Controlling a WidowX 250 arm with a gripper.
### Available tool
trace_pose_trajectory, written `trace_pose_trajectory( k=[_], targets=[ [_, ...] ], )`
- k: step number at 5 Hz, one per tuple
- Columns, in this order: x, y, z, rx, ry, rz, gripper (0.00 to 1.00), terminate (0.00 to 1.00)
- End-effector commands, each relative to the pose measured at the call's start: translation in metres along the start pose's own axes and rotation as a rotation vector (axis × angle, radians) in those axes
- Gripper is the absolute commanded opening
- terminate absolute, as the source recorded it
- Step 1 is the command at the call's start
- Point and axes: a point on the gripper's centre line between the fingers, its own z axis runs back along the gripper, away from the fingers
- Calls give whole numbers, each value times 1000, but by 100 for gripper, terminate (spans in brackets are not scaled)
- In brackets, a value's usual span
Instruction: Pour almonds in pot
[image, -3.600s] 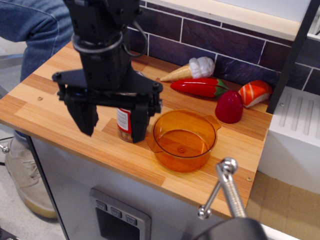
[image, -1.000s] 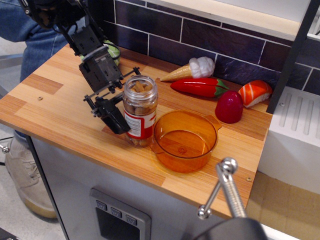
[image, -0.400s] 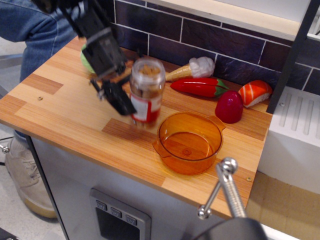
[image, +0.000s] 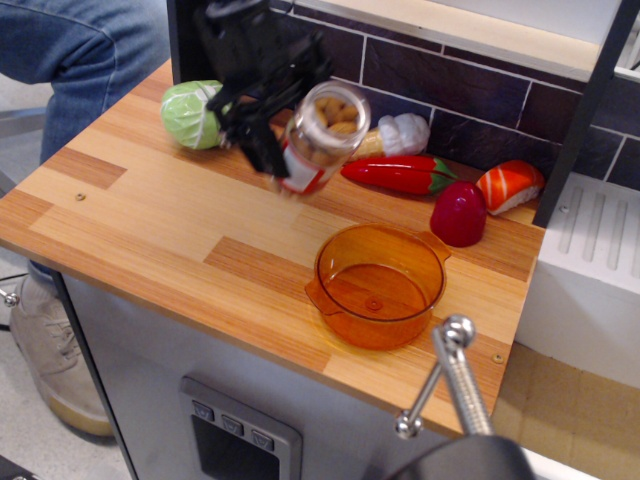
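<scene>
My black gripper (image: 275, 135) is shut on the clear jar (image: 320, 135) with the red-and-white label. It holds the jar in the air, tilted with its open mouth up and to the right. The almonds (image: 337, 112) show inside, near the mouth. The orange translucent pot (image: 378, 285) stands empty on the wooden counter, below and to the right of the jar. None of the almonds are in the pot.
A green cabbage toy (image: 193, 113) lies at the back left. An ice cream cone toy (image: 395, 137), a red pepper (image: 400, 174), a red rounded toy (image: 458, 213) and a salmon sushi toy (image: 510, 186) lie along the brick wall. A metal handle (image: 450, 375) stands in the foreground.
My gripper closed on the jar, lifted it off the counter and carried it up and back. The jar now tilts toward the right. The pot shifted slightly right.
</scene>
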Motion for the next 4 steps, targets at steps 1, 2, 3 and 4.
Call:
trace_pose_trajectory(
  k=[1, 2, 3, 4],
  targets=[
    [-9, -10, 26, -164, -262, -103, 0, 0],
    [-12, -15, 25, -234, -387, -191, 0, 0],
    [-16, -24, 22, -324, -477, -305, 0, 0],
    [-11, -37, 15, -367, -550, -395, 0, 0]
  ],
)
